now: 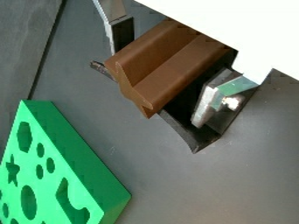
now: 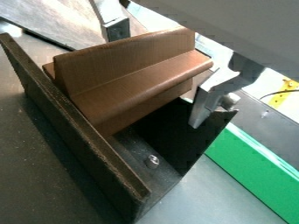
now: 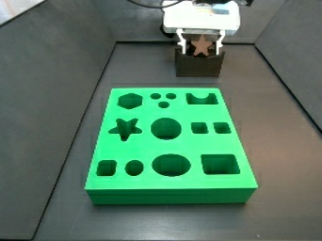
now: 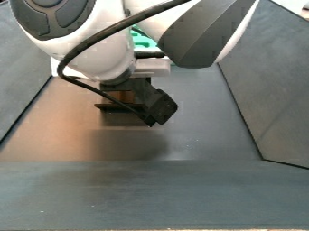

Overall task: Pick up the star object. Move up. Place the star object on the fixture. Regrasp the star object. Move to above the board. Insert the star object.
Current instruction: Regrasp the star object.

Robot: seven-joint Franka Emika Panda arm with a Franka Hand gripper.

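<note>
Beyond the board's [image 3: 174,143] far edge, the gripper [image 3: 201,41] was opening around the star object [image 3: 201,43] resting in the fixture [image 3: 199,64], so this looked like the release, with the gripper backing away next.

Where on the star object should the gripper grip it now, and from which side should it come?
Judging by its pose, from above: the star object lies tilted in the fixture, its upper part free. The gripper already straddles it, so the silver fingers would best close on the flat faces.

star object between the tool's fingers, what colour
Reddish-brown star object, clearest in a wrist view, at the tool.
</note>
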